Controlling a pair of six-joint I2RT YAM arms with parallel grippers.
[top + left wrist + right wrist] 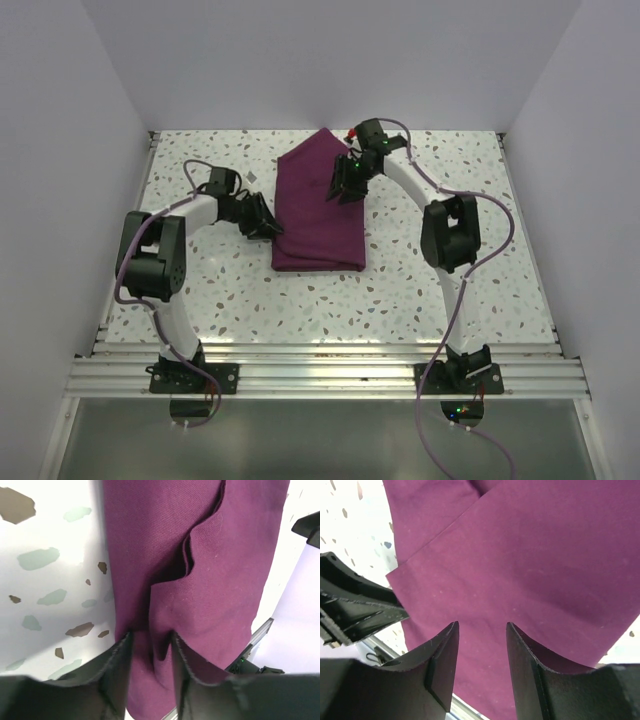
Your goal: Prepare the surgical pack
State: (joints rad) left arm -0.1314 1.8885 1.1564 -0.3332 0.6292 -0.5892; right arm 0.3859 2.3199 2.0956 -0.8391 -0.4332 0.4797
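**Folded purple cloth flanked by two parted claws**

A speckled terrazzo table [450, 290] is seen from above, enclosed by plain white walls [80, 120] on three sides. An aluminium rail [320, 375] is laid along its near edge, and both arm bases are bolted to it.

The purple cloth bundle [318, 210] is laid on the table towards the back, close to the middle between the two arms. It is folded into a long shape, with a pointed corner turned to the rear wall and a straight edge turned to the rail. In the left wrist view, layered folds of the cloth [220, 555] are shown, with one flap lifted slightly off the layer under it. In the right wrist view, one flat layer [545, 555] is seen overlapping another along a straight diagonal edge.

The left arm [160, 255] is bent inward, and the left gripper [265, 218] is placed at the bundle's left edge. Its jaws are spread, and the cloth's edge is seen in the gap between the fingers [117, 665]; whether the pads are touching it cannot be told.

The right arm [450, 235] is reached over the back of the table, and the right gripper [345, 185] is held over the bundle's far right part. Its jaws are likewise spread, with nothing pinched; the cloth is seen beyond the fingers [442, 655].
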